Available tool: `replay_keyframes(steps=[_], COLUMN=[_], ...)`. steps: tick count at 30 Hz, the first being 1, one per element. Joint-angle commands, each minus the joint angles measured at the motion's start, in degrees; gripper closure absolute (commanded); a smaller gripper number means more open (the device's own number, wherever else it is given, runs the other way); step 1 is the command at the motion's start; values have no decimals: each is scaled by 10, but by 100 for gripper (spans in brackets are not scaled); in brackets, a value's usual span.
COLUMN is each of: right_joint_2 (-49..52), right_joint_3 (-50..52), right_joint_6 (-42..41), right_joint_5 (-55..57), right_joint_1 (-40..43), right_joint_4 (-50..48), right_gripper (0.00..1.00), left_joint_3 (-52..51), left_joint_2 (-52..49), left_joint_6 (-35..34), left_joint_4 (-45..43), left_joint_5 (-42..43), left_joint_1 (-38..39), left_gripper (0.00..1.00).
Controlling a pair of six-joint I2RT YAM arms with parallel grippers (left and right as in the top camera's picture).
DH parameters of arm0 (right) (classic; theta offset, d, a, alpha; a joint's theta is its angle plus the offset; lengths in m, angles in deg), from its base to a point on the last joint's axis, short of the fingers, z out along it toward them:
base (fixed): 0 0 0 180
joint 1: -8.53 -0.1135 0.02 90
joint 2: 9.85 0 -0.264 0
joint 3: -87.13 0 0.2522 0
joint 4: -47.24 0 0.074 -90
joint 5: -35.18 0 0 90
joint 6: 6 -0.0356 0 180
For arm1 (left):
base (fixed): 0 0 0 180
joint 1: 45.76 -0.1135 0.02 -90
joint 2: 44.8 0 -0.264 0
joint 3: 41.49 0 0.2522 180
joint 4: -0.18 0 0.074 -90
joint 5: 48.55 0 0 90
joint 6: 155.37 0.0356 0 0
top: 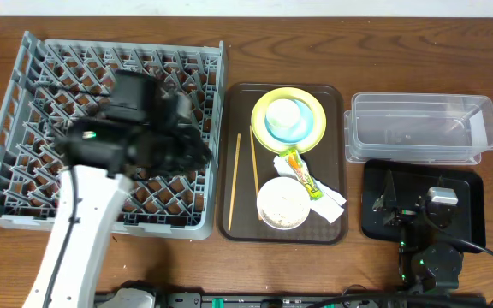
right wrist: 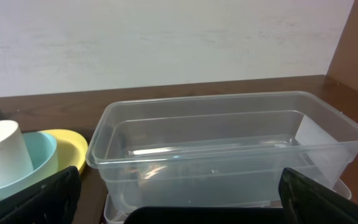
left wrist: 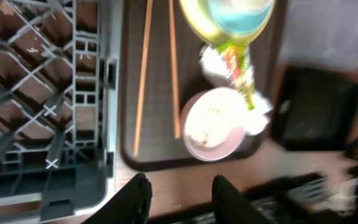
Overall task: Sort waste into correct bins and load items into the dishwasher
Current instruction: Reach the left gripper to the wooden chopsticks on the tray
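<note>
The grey dish rack [top: 7, 111] stands at the left. My left gripper [top: 191, 150] hovers over its right side, open and empty [left wrist: 182, 199]. On the brown serving tray [top: 242, 227] are the yellow-green plate [top: 315, 107], the light blue bowl [top: 274, 130] holding the white cup [top: 285, 113], the snack wrapper [top: 305, 175] on the napkin [top: 332, 201], the white bowl [top: 282, 205] with pale food scraps, and two chopsticks [top: 234, 180]. The clear tub [top: 418, 128] is at the back right. My right gripper [top: 396, 201] rests over the black tray [top: 469, 214], open wide and empty [right wrist: 185, 199].
The rack's pegs hold nothing that I can see. A bare strip of wooden table [top: 229, 257] runs along the front edge. A cable [top: 486, 252] trails from the right arm's base.
</note>
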Motion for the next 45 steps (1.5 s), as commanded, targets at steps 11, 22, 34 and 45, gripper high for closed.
replay_keyframes(steps=[11,22,34,45], right_joint_2=[-1,-1,-1,-1], right_joint_3=[1,1,1,1], right_joint_6=[3,3,3,3], right_joint_5=[2,2,2,2], right_joint_1=[2,2,2,2], right_joint_4=[2,2,2,2], right_gripper=[1,1,1,1], left_joint_3=[-91,-109,-109,-153], left_joint_2=[-81,-208,-299,-303], left_joint_6=[-4,0,-8,-10], left_joint_4=[-107,-176,-216,-281], left_joint_5=[-244,-297,-298,-304], left_joint_1=[205,226,233,231], left_gripper=[54,55,61,62])
